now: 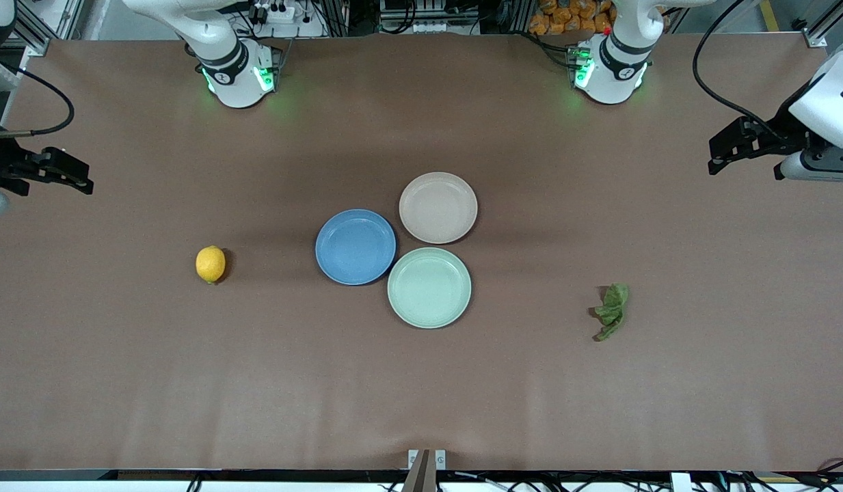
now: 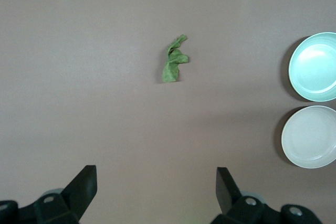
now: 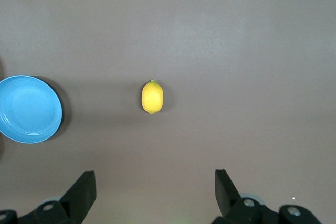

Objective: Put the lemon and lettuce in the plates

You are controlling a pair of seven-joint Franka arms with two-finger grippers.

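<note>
Fingers (image 2: 79, 190) of the left gripper (image 2: 156, 187) stand spread wide and grasp nothing; bare brown worktop (image 1: 421, 383) shows between them in the left wrist view. The left gripper (image 1: 718, 160) hangs over the worktop at the left arm's end, well apart from every object. Fingers (image 3: 81, 192) of the right gripper (image 3: 156, 190) are likewise released and empty. The right gripper (image 1: 79, 181) hangs over the right arm's end of the worktop.

The small oval yellow lemon (image 1: 210, 264) with smooth skin lies on the bare worktop toward the right arm's end, well apart from the plates. It also shows in the right wrist view (image 3: 152, 97).

The small wrinkly dark green lettuce leaf (image 1: 612, 311) lies on the bare worktop toward the left arm's end, nearer to the front camera than the lemon and well apart from the plates. It also shows in the left wrist view (image 2: 174, 60).

Three round rimmed plates sit clustered at mid-worktop, rims touching or nearly so. The medium blue plate (image 1: 355, 247) sits toward the lemon's end. The pale beige-pink plate (image 1: 438, 208) lies farthest from the front camera. The pale mint-green plate (image 1: 429, 287) lies nearest to it. All three plates hold nothing
</note>
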